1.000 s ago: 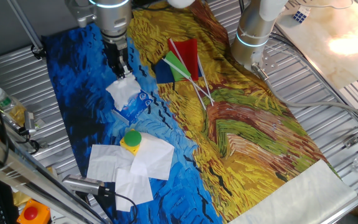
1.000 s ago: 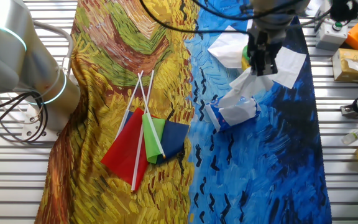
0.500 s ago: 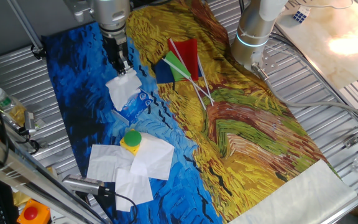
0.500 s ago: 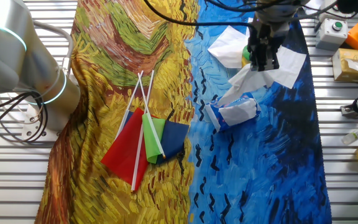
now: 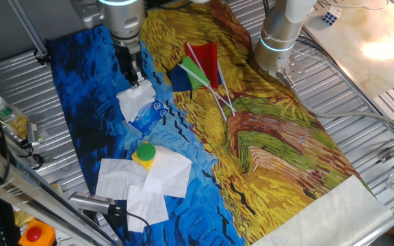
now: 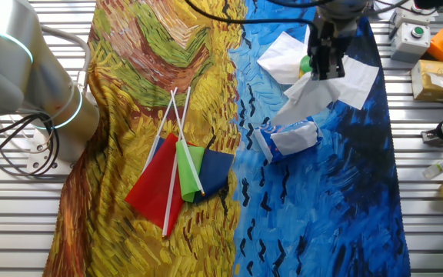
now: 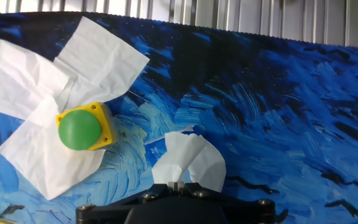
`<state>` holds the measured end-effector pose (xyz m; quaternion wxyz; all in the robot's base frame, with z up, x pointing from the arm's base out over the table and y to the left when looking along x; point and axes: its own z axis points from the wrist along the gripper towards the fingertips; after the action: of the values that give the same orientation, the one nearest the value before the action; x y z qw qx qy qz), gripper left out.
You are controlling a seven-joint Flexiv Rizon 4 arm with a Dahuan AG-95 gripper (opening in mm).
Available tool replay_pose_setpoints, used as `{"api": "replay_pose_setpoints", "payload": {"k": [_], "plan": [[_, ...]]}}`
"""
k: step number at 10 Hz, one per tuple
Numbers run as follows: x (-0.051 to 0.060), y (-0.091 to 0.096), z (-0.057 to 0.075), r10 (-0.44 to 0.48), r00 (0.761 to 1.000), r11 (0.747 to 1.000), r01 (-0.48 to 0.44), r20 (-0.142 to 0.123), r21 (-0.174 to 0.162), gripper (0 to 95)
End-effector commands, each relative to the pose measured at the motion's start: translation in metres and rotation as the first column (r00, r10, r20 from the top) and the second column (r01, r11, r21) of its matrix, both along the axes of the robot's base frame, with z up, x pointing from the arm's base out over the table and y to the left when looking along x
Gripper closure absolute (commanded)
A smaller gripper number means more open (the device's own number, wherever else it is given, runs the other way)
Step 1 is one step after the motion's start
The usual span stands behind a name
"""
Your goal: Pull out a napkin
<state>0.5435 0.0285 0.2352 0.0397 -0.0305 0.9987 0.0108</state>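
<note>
The gripper (image 6: 323, 75), pinched tight on the top of a white napkin (image 6: 308, 96), holds it above the blue tissue packet (image 6: 289, 139) on a painted cloth (image 5: 265, 137), with a yellow-and-green button (image 7: 82, 127) on flat white sheets (image 7: 98, 53) nearby and small flags (image 6: 179, 173) apart; the packet's print is unreadable.

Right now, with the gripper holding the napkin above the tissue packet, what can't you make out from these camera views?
- Hand view: the gripper fingertips, buried in the napkin; the tissue packet is mostly hidden behind it.
- One fixed view: whether the napkin's lower end has left the tissue packet; the two overlap.
- The other fixed view: the packet's opening, covered by white tissue; its print is too small to read.
- Yellow button box: the gripper hides most of it in the other fixed view.
</note>
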Motion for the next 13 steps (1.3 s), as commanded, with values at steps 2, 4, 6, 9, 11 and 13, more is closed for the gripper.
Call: {"api": "replay_pose_setpoints", "payload": {"k": [2, 4, 6, 9, 11, 13], "plan": [[0.002, 0.017, -0.004, -0.024, 1.0, 1.0, 0.024, 0.003, 0.0, 95.0], [0.005, 0.029, -0.008, -0.038, 0.999, 0.999, 0.038, 0.003, 0.002, 95.0], [0.005, 0.029, -0.007, -0.039, 0.999, 0.999, 0.039, 0.002, 0.004, 95.0], [0.005, 0.029, -0.007, -0.041, 0.999, 0.999, 0.041, -0.002, 0.0, 95.0], [0.005, 0.029, -0.007, -0.041, 0.999, 0.999, 0.041, -0.002, -0.001, 95.0], [0.005, 0.029, -0.007, -0.041, 0.999, 0.999, 0.041, -0.002, -0.001, 95.0]]}}
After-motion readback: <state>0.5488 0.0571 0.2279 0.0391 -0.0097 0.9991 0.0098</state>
